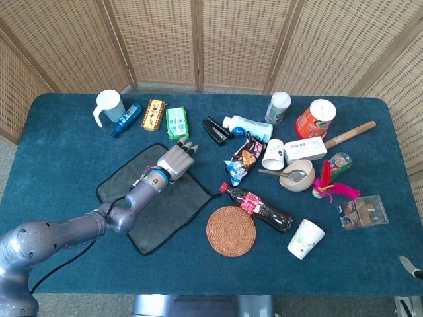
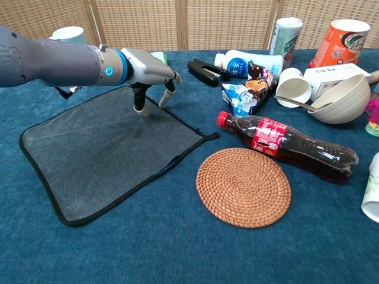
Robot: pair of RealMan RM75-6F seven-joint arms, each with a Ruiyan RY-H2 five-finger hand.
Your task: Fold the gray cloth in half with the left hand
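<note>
One left robot hand (image 2: 147, 70), fingers spread, seemingly touches the gray cloth (image 2: 112, 151) far corner; cloth stretches toward seven o'clock.

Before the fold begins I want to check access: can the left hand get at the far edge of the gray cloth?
Probably yes. The left hand is poised over the far edge of the gray cloth, a fingertip at the fabric, and nothing lies between them. The black clip sits off to the side.

The robot's left arm (image 2: 53, 62) reaches forward across the table, its left hand (image 2: 148, 68) palm down, fingers (image 2: 140, 100) pointing downward and spread, holding nothing.
</note>
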